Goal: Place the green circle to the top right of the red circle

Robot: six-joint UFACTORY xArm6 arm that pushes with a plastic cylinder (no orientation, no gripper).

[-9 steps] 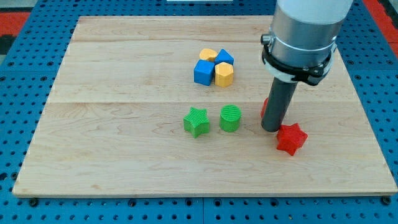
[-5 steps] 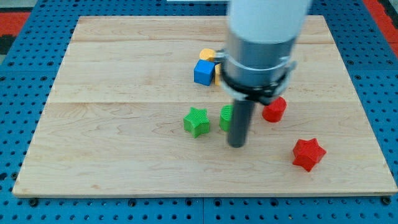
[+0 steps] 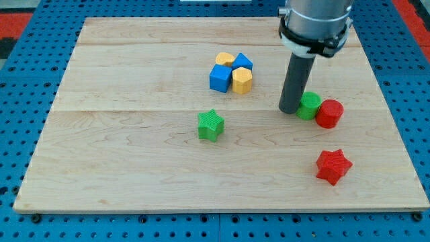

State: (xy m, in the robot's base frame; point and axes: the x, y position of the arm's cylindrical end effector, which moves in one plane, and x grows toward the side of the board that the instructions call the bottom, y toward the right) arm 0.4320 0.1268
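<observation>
My tip (image 3: pixel 291 110), a bare rod with no hand to open or clench, rests on the surface (image 3: pixel 121 154) touching the green circle (image 3: pixel 310 106) from the view's left. The green circle sits against the red circle (image 3: pixel 329 113), on its left and slightly higher. It likely needs pushing up and around to the right.

- Green circle (image 3: pixel 310 105): a short ribbed cylinder standing upright on the board, right of centre. It touches the red circle on its left side and sits slightly higher in the view.
- Red circle (image 3: pixel 329 113): a short ribbed cylinder, also upright, just right of and slightly below the green circle, near the board's right edge.
</observation>
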